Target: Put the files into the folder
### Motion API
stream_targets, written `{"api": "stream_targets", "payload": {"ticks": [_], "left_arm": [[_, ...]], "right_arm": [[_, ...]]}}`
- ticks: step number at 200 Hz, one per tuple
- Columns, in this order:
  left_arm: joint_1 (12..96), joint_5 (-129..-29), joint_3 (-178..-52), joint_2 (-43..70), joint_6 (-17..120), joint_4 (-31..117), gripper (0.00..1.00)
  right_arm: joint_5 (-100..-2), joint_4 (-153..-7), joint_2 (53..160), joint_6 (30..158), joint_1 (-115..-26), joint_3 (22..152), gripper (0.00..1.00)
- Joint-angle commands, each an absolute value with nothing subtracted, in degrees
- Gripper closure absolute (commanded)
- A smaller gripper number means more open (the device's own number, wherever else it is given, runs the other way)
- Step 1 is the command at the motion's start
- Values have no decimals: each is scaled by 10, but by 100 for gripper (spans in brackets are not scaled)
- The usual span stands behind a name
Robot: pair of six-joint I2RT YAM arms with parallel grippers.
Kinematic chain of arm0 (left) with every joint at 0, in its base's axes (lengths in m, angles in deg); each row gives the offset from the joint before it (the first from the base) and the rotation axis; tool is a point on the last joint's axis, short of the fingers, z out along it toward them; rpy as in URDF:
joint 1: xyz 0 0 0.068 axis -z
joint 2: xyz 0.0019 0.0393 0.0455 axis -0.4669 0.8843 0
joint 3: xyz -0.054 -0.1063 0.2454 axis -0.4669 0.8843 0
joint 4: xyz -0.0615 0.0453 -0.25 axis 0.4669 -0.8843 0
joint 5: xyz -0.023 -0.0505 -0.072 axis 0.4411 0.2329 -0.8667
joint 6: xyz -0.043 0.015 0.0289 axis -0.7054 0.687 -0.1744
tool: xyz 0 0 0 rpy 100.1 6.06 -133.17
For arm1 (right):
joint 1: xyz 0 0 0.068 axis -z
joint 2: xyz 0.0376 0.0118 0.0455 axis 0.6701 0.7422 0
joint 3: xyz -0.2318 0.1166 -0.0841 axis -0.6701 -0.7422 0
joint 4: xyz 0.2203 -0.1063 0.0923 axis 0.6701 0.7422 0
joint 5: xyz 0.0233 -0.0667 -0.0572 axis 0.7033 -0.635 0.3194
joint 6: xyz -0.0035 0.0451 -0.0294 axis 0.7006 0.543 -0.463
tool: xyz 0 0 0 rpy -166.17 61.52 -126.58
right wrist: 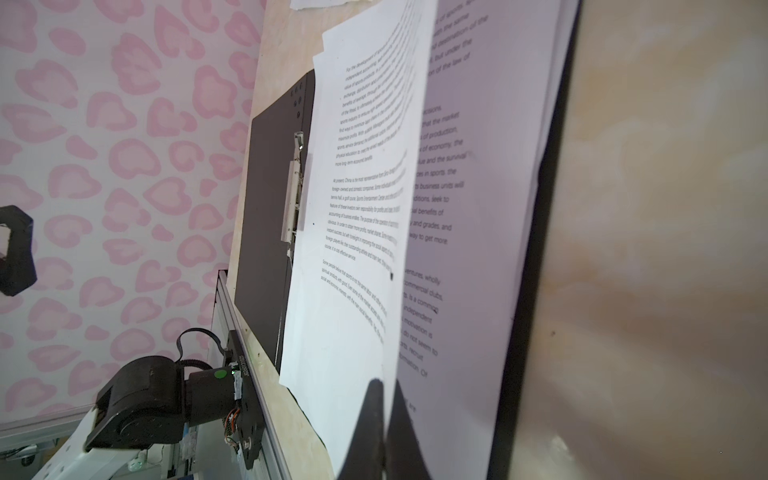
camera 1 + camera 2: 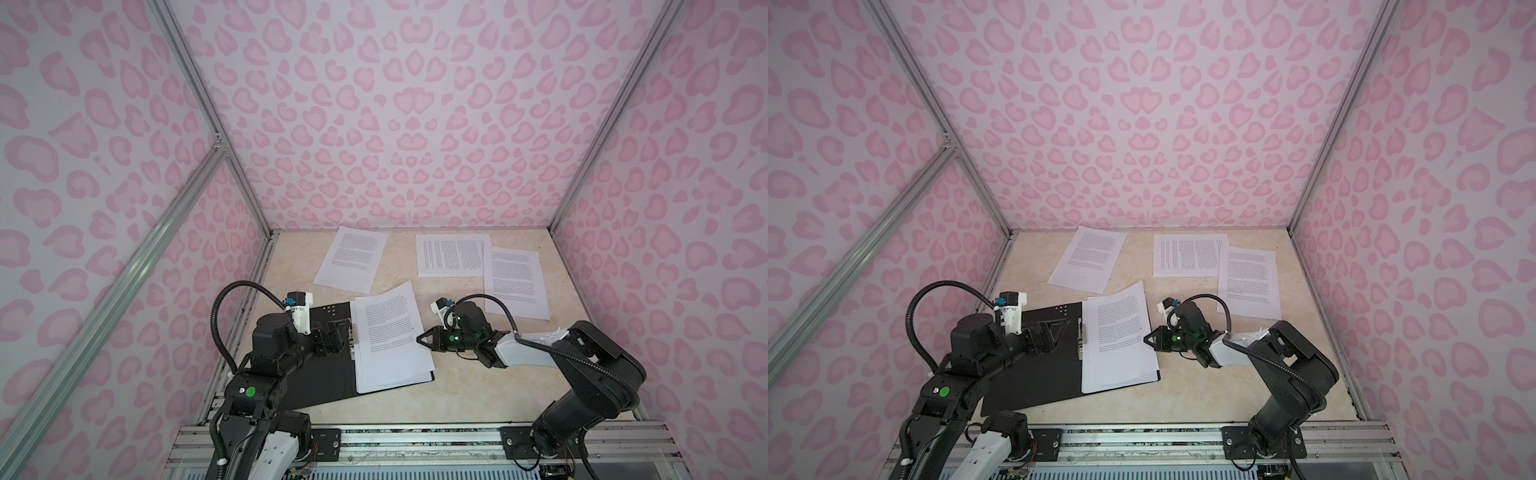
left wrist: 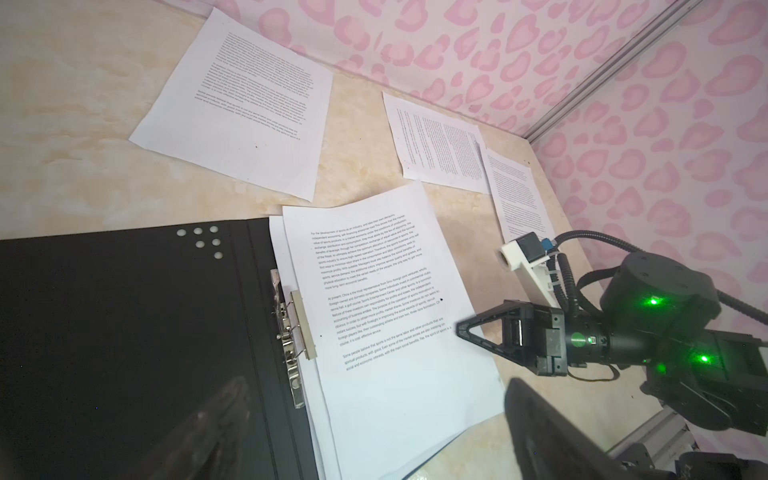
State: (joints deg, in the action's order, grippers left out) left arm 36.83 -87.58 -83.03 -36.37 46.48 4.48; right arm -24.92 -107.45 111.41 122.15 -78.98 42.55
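The folder (image 2: 316,374) (image 2: 1038,374) lies open on the table, black inside up, metal clip (image 3: 291,332) at its spine. A stack of files (image 2: 390,336) (image 2: 1121,336) (image 3: 374,291) rests on its right half, the top sheet skewed and lifted along its right side. My right gripper (image 2: 419,338) (image 2: 1146,338) (image 1: 384,384) is shut on that top sheet's right edge. My left gripper (image 2: 338,336) (image 2: 1054,332) (image 3: 378,382) stands open and empty above the folder, next to the clip. Three more files lie loose at the back: (image 2: 353,257), (image 2: 453,255), (image 2: 515,282).
Pink patterned walls with aluminium posts (image 2: 582,166) close in the beige table (image 2: 457,395) on three sides. A metal rail (image 2: 415,436) carrying both arm bases runs along the front edge. The two right-hand loose sheets overlap slightly.
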Motion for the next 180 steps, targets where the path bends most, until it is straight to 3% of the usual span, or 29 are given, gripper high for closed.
{"api": "stream_targets", "payload": {"ticks": [1, 180], "left_arm": [[368, -866, -832, -346, 469, 41, 3], [368, -858, -833, -328, 467, 35, 3]], "right_arm": [[-249, -1131, 1112, 1251, -791, 413, 100], [-253, -1121, 1083, 1252, -840, 417, 100]]}}
